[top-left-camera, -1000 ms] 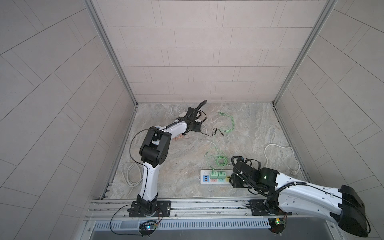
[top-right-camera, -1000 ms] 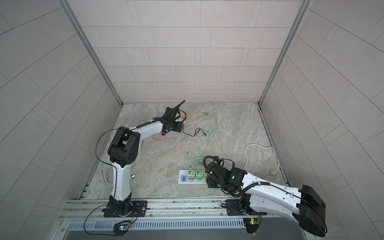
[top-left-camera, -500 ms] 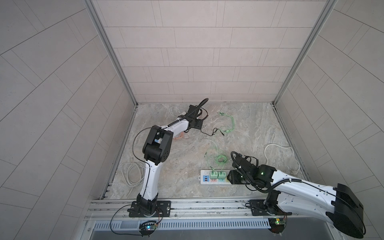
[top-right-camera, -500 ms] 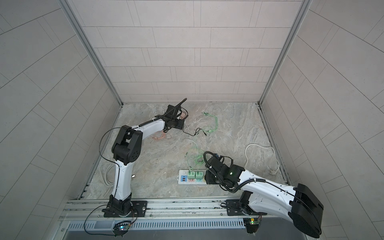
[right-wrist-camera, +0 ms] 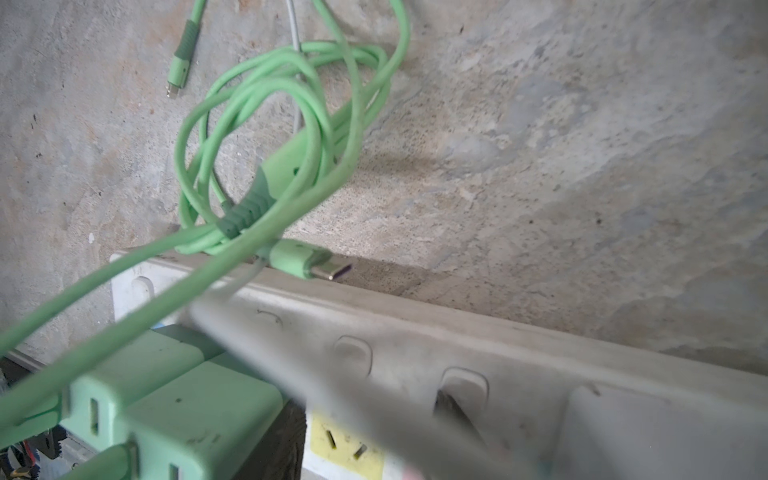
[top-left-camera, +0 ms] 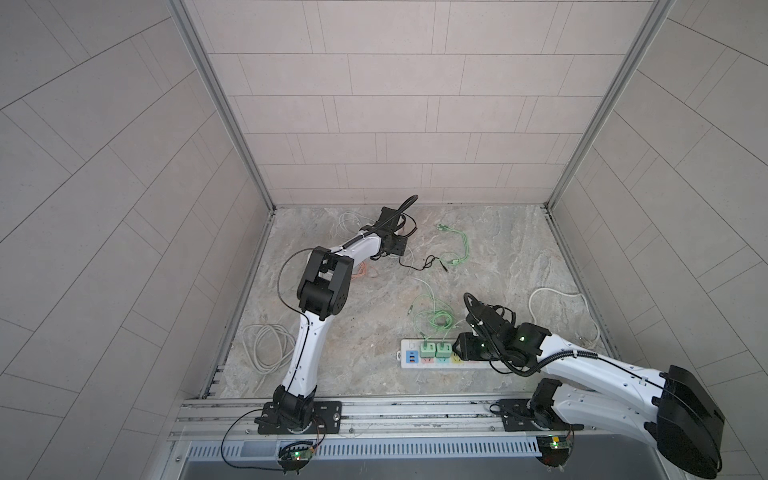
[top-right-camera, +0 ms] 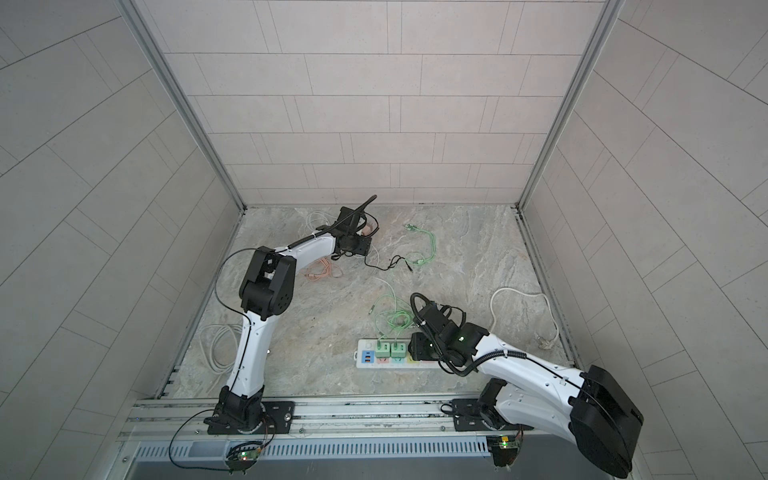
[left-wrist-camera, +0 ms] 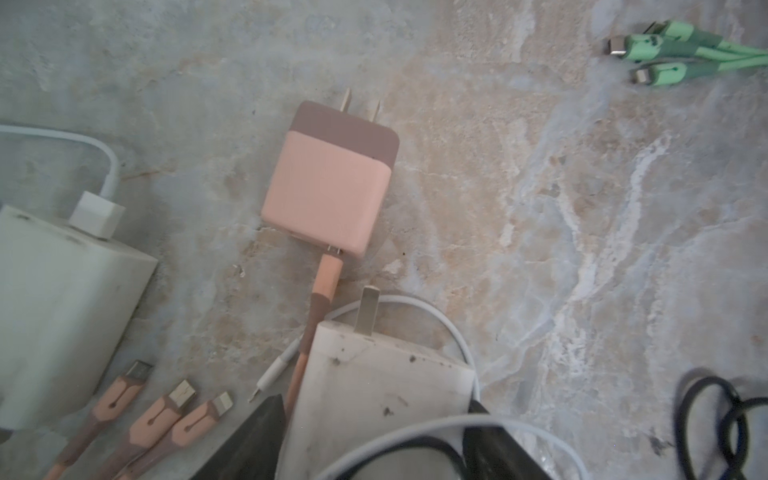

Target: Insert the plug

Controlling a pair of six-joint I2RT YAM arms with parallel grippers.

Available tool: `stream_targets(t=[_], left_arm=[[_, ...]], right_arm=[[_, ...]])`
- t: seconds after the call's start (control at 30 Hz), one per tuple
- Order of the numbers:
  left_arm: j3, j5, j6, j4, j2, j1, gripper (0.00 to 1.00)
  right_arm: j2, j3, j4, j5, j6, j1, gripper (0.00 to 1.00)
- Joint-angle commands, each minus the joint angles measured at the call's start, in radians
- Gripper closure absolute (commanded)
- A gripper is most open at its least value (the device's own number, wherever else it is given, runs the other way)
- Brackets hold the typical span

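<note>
My left gripper (left-wrist-camera: 374, 409) straddles a scuffed white charger block (left-wrist-camera: 386, 382) near the pink two-prong plug (left-wrist-camera: 328, 183). My right gripper (top-left-camera: 462, 351) is at the long white power strip (top-left-camera: 446, 364). I cannot tell whether either one grips.

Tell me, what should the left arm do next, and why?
Probably close the left gripper on the white charger lying between its fingers; the power strip has a free yellow socket beside the green plugs.

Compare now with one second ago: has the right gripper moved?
Yes, slightly. In both top views the right gripper has crept along the power strip toward the green plugs, narrowing the gap to them.
</note>
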Motion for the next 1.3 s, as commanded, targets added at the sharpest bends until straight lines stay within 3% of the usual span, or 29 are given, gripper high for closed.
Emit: stream_targets(t=[0.0, 0.23, 0.4, 0.83, 0.97, 1.27], left_arm=[[0.031, 0.029, 0.005, -0.051, 0.029, 0.002, 0.29], [0.0, 0.047, 0.007, -0.054, 0.018, 0.001, 0.51], [-0.025, 0.064, -0.002, -0.044, -0.014, 0.001, 0.57], [-0.074, 0.085, -0.031, -0.024, -0.073, -0.012, 0.6], [-0.091, 0.107, -0.039, -0.014, -0.099, -0.015, 0.6], [-0.15, 0.11, -0.05, 0.003, -0.193, -0.012, 0.6]], right_arm=[[0.029, -0.033, -0.126, 0.016, -0.012, -0.014, 0.49], [-0.038, 0.002, -0.212, -0.009, -0.034, -0.015, 0.49], [-0.112, 0.001, -0.304, 0.002, -0.065, -0.015, 0.49], [-0.228, 0.028, -0.393, -0.031, -0.066, 0.009, 0.52], [-0.197, 0.032, -0.341, -0.077, -0.078, 0.056, 0.53], [-0.032, 0.078, -0.28, -0.053, -0.069, 0.197, 0.53]])
